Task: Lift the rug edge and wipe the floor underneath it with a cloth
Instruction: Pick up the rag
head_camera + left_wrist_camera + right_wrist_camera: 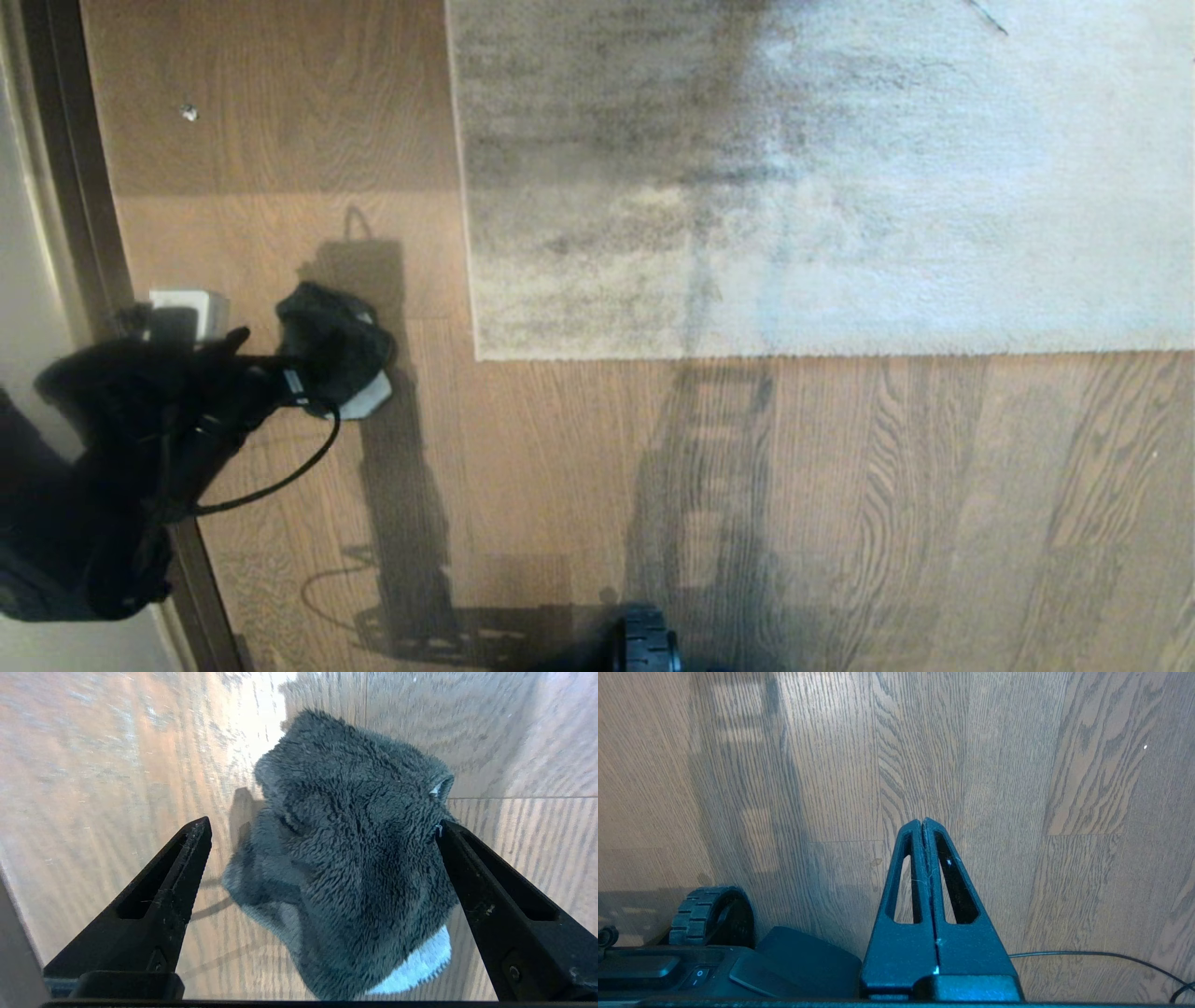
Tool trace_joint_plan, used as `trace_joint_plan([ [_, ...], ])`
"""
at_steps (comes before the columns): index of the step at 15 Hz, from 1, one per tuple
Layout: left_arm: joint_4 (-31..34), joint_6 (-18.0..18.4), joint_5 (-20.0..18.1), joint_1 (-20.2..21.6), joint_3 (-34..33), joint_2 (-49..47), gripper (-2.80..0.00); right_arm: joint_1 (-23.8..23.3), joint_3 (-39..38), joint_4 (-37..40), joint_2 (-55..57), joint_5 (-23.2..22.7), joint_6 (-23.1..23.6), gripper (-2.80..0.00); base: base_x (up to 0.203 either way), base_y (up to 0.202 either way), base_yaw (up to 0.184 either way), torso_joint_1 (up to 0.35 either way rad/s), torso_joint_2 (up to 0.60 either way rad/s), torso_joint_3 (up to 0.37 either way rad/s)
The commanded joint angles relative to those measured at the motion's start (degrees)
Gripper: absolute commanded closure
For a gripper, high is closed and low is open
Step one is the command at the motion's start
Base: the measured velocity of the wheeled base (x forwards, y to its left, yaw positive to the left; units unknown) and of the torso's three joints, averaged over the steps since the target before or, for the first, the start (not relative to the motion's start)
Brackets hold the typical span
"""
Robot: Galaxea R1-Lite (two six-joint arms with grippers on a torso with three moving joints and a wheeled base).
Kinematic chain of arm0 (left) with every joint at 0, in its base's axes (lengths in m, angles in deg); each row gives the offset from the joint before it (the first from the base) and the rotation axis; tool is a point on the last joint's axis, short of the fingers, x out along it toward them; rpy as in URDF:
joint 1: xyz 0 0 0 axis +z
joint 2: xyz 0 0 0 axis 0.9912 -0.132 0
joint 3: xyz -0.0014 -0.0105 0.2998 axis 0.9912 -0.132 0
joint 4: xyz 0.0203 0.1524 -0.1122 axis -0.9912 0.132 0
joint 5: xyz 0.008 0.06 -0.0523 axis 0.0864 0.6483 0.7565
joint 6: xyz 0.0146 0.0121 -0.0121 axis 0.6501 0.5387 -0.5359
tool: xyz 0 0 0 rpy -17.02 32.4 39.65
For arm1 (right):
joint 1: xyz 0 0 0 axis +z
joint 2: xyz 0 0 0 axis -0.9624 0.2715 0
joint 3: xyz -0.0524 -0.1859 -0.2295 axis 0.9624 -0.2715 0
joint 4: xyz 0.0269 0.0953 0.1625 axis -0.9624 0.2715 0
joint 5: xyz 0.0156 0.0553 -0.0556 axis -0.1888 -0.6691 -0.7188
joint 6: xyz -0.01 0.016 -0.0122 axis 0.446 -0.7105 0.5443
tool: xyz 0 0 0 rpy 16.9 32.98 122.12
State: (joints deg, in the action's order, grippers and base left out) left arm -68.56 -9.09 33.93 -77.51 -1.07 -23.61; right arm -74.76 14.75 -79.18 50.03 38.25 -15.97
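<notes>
Left wrist view: my left gripper (pixel 322 858) straddles the fuzzy charcoal-grey cloth (pixel 345 858), jaws wide.
Spread to take the whole wad off the brown wood-plank floor (pixel 747 485), left of the grey-beige rug edge (pixel 471 280); my right gripper (pixel 923 826) rests closed and empty.

Daylight's strong on the rug (pixel 840 187), far right side washing out pale, w/ a dim band across its top left. Long hard shadows stripe the floor (pixel 934 513) toward the robot. Left arm's a black blur in head view. Left wrist view: cloth (pixel 345 858) sharp, planks around it smeared, white glare patch up top.
</notes>
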Motion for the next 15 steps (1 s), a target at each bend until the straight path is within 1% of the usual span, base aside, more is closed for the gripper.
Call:
trace_joint_plan([
  [1,-2.8,-0.1,0.0,-0.2,1.5,-2.6,-2.80,0.1,0.0,0.0,0.0,0.0,0.0,0.00,0.000,0.000,0.000,0.000,0.00,0.000],
  [6,-2.8,-0.1,0.0,-1.6,5.3,-6.6,-2.80,0.0,0.0,0.0,0.0,0.0,0.0,0.00,0.000,0.000,0.000,0.000,0.00,0.000],
  [10,-2.8,-0.2,0.0,-2.4,5.3,-7.9,-2.80,0.0,0.0,0.0,0.0,0.0,0.0,0.00,0.000,0.000,0.000,0.000,0.00,0.000],
  [15,-2.8,-0.2,0.0,-2.4,5.4,-8.1,-2.80,0.0,0.0,0.0,0.0,0.0,0.0,0.00,0.000,0.000,0.000,0.000,0.00,0.000],
])
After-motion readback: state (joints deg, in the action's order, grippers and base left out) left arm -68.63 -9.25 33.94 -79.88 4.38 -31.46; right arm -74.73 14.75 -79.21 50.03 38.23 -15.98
